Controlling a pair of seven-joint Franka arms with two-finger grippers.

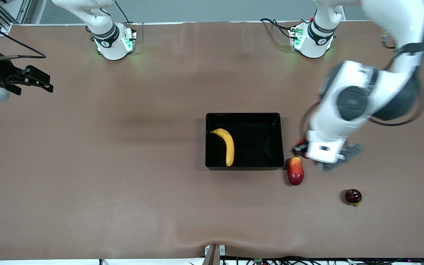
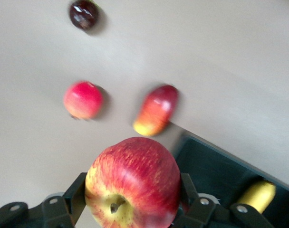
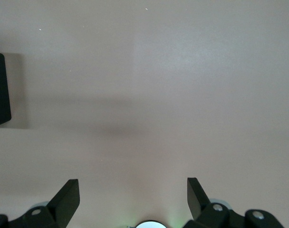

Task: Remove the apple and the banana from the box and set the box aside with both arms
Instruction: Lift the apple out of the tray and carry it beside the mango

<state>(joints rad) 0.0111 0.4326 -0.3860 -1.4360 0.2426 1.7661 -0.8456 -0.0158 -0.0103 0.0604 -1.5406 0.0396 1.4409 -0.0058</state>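
My left gripper (image 1: 301,148) is shut on the red apple with yellow patches (image 2: 133,183) and holds it in the air, over the table just beside the black tray (image 1: 244,117) at its left-arm end. The stem dimple faces the wrist camera. The yellow banana (image 1: 227,146) lies in the tray; its tip shows in the left wrist view (image 2: 257,194), as does the tray (image 2: 216,173). My right gripper (image 1: 35,81) is open and empty, waiting over bare table at the right arm's end; its fingers (image 3: 68,197) stand wide apart.
A red-and-yellow mango (image 1: 295,171) lies beside the tray's near corner, also in the left wrist view (image 2: 156,110). A dark maroon round fruit (image 1: 353,197) lies nearer the front camera. A pinkish-red round fruit (image 2: 82,99) sits beside the mango, hidden under the left arm in the front view.
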